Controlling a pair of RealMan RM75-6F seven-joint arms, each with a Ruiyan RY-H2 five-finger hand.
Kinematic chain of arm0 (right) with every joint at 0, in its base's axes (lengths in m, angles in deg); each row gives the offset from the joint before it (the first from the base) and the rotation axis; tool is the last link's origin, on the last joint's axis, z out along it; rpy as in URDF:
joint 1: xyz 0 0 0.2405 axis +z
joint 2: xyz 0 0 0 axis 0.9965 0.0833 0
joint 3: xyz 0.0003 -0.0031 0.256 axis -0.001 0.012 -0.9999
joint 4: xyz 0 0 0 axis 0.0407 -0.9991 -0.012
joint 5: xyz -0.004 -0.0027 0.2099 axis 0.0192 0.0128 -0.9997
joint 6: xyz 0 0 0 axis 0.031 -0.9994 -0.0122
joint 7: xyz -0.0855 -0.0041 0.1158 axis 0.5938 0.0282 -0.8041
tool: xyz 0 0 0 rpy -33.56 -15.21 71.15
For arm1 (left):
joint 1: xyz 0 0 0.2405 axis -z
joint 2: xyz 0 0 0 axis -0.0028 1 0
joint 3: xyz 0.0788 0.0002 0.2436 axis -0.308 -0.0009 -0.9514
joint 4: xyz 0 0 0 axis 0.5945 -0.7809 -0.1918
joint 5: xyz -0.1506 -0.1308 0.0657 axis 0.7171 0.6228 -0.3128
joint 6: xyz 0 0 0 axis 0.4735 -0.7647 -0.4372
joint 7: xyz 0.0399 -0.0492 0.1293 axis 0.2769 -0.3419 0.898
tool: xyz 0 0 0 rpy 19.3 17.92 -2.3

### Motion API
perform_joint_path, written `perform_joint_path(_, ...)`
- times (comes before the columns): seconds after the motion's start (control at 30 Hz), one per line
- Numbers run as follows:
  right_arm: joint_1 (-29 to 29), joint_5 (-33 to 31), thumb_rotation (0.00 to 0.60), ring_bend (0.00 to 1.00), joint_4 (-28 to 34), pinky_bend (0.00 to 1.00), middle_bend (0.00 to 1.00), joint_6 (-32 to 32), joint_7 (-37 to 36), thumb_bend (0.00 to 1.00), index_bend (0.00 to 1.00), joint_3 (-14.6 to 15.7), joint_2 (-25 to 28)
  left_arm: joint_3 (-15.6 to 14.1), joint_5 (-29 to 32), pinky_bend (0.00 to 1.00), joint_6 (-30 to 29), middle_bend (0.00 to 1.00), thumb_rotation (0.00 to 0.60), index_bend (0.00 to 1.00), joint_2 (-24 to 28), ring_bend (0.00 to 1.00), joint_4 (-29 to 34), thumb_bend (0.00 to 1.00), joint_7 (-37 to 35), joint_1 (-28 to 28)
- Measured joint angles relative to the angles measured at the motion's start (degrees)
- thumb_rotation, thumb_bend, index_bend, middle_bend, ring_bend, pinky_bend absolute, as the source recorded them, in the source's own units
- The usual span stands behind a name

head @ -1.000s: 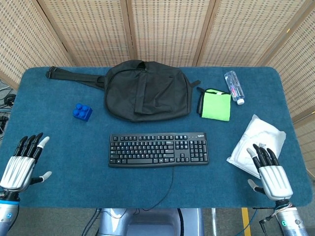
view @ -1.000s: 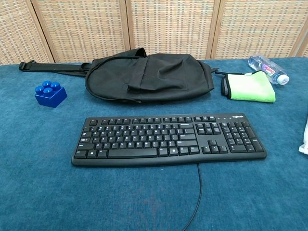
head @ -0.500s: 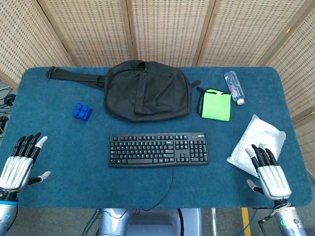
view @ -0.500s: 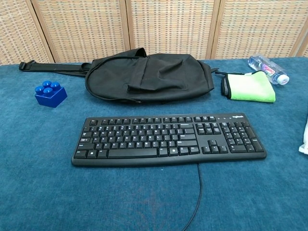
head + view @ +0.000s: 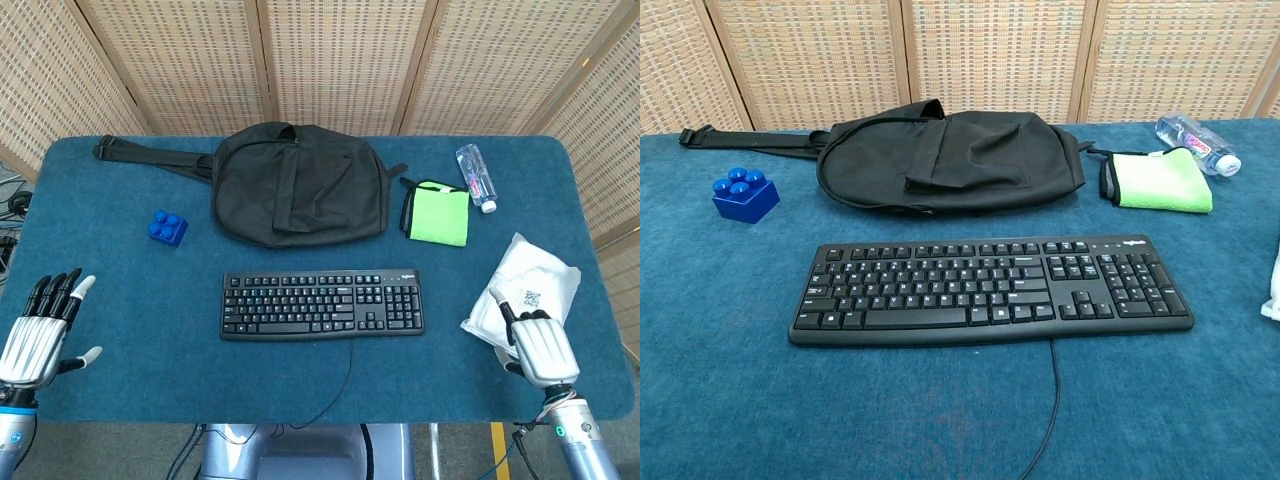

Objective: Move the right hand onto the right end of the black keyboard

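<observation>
Empty, fingers curled, the right hand (image 5: 541, 345) at the table's right edge could drag the crinkled white plastic bag (image 5: 523, 291) toward the flat black keyboard (image 5: 322, 304).

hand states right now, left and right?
Left hand: open, fingers apart, holding nothing.
Right hand: fingers curled in, holding nothing, over the white bag.

Bare blue cloth lies between the right hand (image 5: 541, 345) and the right end of the black keyboard (image 5: 321, 304), toward the hand's 9 o'clock. A white bag (image 5: 521, 293) touches the hand at 12 o'clock. A green cloth (image 5: 438, 214) lies beyond, near 11 o'clock.
</observation>
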Motion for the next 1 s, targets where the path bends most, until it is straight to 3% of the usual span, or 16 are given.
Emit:
perform_joint_path(0.37,8.06,-13.98,0.600,0.61,11.86,0.46,0.70,8.22,14.60,0.61,0.00,-3.74,3.47,0.03,-0.28,0.00,-0.29,0.00,0.600,0.00,-0.03,0.00,-0.07,0.00,-0.05,0.04)
perform_joint_path(0.7,14.85,-27.31,0.600,0.62,14.82,0.46,0.70,11.67,24.09,0.62,0.00,-4.30,1.80,0.06,-0.48,0.00,-0.92,0.00,0.600,0.00,0.43,0.00,0.23,0.00,-0.85,-0.22)
perform_joint_path(1.0,21.29,-39.98,0.600,0.61,12.25,0.46,0.70,11.33,29.98,0.62,0.00,-3.04,-3.26,-0.12,-0.58,0.00,-0.55,0.00,0.600,0.00,0.64,0.00,0.39,0.00,-1.37,-0.13)
